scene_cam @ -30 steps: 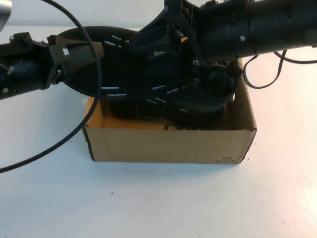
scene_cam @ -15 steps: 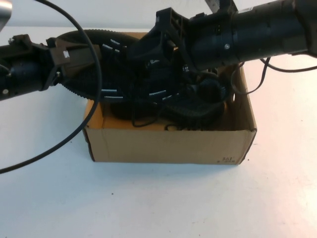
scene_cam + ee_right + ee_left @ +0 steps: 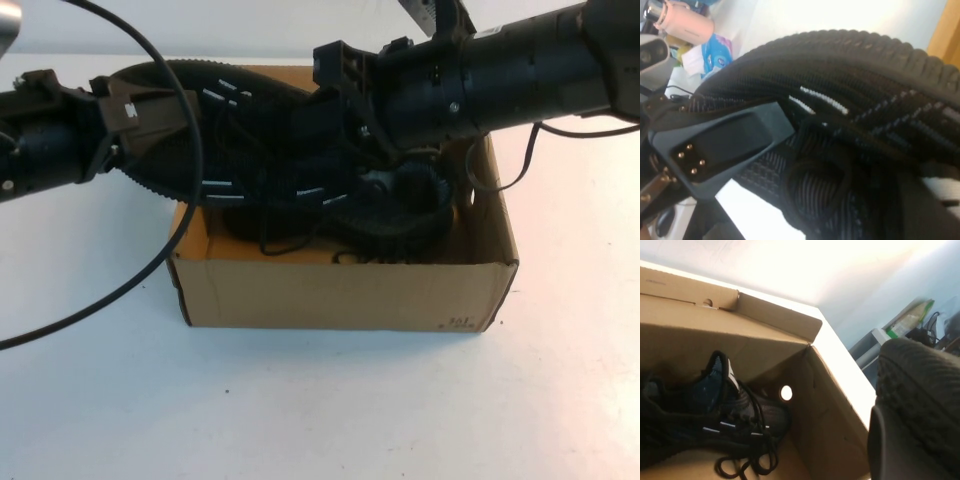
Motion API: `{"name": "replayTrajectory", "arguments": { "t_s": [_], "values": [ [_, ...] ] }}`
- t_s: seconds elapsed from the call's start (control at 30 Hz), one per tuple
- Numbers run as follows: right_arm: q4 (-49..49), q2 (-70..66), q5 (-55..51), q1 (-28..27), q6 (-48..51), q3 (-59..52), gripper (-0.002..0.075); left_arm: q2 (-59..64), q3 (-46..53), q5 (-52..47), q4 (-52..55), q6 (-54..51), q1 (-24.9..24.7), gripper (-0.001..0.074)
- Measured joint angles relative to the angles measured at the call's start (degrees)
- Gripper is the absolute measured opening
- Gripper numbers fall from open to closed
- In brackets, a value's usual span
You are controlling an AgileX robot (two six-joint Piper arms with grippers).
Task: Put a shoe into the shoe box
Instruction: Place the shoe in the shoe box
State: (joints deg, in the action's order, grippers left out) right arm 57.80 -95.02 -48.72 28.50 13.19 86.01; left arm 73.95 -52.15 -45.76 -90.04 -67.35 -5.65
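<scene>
The black mesh shoe (image 3: 250, 130) hangs over the open brown shoe box (image 3: 340, 290), held at both ends. My left gripper (image 3: 160, 112) is shut on its left end, by the toothed sole. My right gripper (image 3: 345, 95) is shut on its right end, near the opening. Its laces dangle into the box. The shoe fills the right wrist view (image 3: 855, 85), where the left gripper's finger (image 3: 725, 142) presses on its side. In the left wrist view the shoe's ribbed upper (image 3: 925, 390) is close by, above the box wall (image 3: 830, 410).
The matching black shoe (image 3: 400, 215) lies inside the box under the held one; it also shows in the left wrist view (image 3: 730, 410), next to a round hole (image 3: 786, 392) in the end wall. A black cable (image 3: 190, 200) loops over the left side.
The right arm has shifted a little left and down. The held shoe has turned with it, covering more of the shoe in the box. Its laces now hang lower.
</scene>
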Motion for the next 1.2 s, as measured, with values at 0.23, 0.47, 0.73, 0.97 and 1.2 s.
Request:
{"name": "replayTrajectory", "arguments": {
  "t_s": [0.23,0.47,0.73,0.97,1.2],
  "values": [
    [-1.13,-0.29,-2.94,0.0,1.48,-0.12,0.0031,0.0,-0.1,-4.95,-2.02,2.02,0.0,0.0403],
    [0.64,0.34,-6.96,0.23,1.65,-0.12,0.0026,-0.1,-0.17,-10.18,-3.57,3.29,0.84,0.0626],
    [0.85,2.61,-7.46,-4.9,2.01,-0.02,0.0025,-1.57,-1.06,-16.13,-4.14,4.31,9.21,0.064],
    [-4.73,3.08,-7.82,-6.45,2.31,-0.02,0.0024,-1.72,-3.39,-21.24,-5.24,5.87,14.17,0.064],
    [-5.4,3.16,-0.06,-6.45,1.03,-0.02,0.0023,-1.78,-5.14,-22.18,-5.37,6.55,14.26,0.064]
  ]
}}
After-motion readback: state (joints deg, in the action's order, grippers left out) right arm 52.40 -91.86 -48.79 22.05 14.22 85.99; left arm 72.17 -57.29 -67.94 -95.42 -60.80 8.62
